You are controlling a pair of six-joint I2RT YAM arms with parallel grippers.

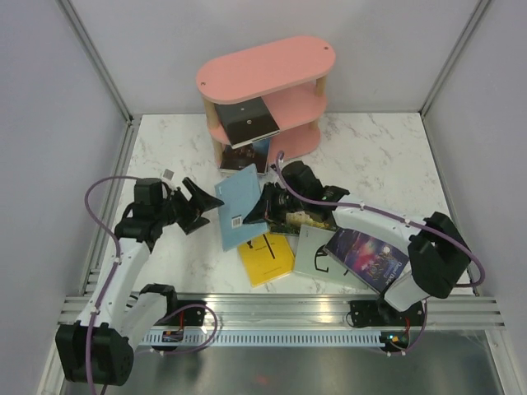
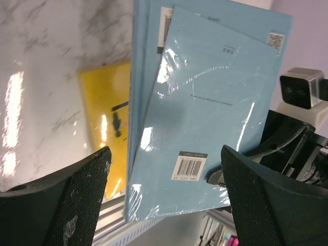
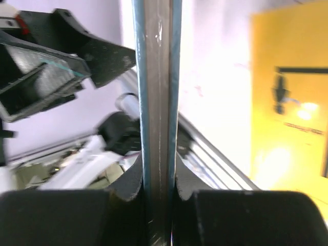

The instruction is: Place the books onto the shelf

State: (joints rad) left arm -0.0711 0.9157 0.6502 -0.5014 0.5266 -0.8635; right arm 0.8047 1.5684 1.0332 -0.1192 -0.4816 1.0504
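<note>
The blue book (image 1: 239, 206) is clamped edge-on by the right gripper (image 1: 266, 205), and the left gripper (image 1: 204, 206) is held spread apart beside it.

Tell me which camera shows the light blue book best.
The left wrist view: the light blue book fills the frame, cover and barcode clear, beyond the open left fingers. The top view shows it small and tilted; the right wrist view shows only its edge, clamped between the right fingers.

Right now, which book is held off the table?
The light blue book, clamped in the right pincer; the yellow book, grey-green book and galaxy book lie flat.
</note>
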